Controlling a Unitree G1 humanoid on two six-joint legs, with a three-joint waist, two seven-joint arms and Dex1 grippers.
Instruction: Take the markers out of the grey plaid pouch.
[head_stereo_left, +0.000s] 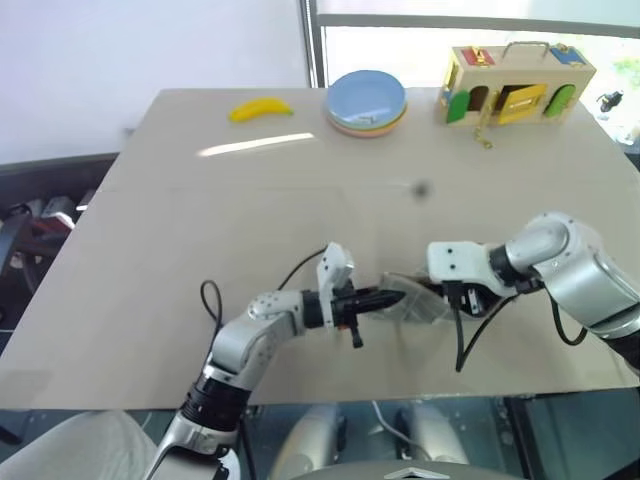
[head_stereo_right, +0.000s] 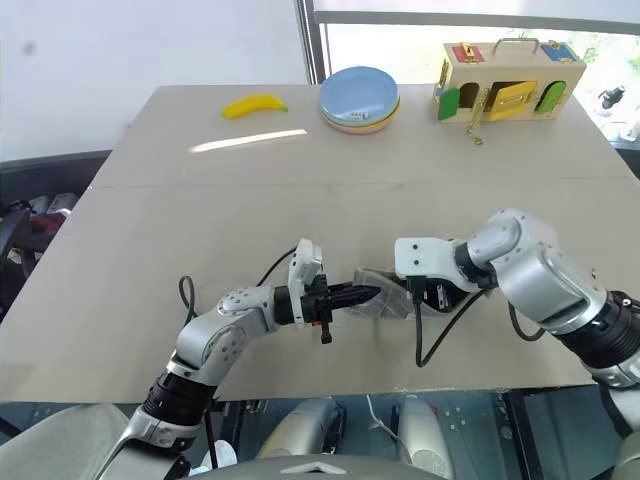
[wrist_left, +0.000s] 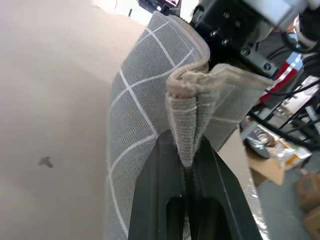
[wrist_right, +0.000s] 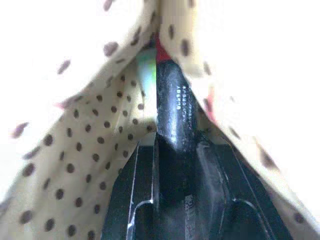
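Note:
The grey plaid pouch (head_stereo_left: 418, 305) is held up just above the table's front middle, between my two hands. My left gripper (wrist_left: 186, 150) is shut on the pouch's folded edge (wrist_left: 187, 115), pinching the fabric from the left. My right gripper (wrist_right: 175, 145) reaches down into the open mouth, with tan dotted lining (wrist_right: 85, 150) on both sides. It is shut on a marker with a dark barrel (wrist_right: 172, 100) and a red tip (wrist_right: 160, 50). A light green marker (wrist_right: 146, 67) lies deeper inside, just beside it. From the head views, both markers are hidden by the pouch.
At the table's far side lie a yellow banana (head_stereo_left: 261, 108), a stack of plates with a blue one on top (head_stereo_left: 367, 102), and a wooden latch box (head_stereo_left: 515, 85). A small dark spot (head_stereo_left: 421, 188) marks my left eye's lens. The table's front edge runs just below my hands.

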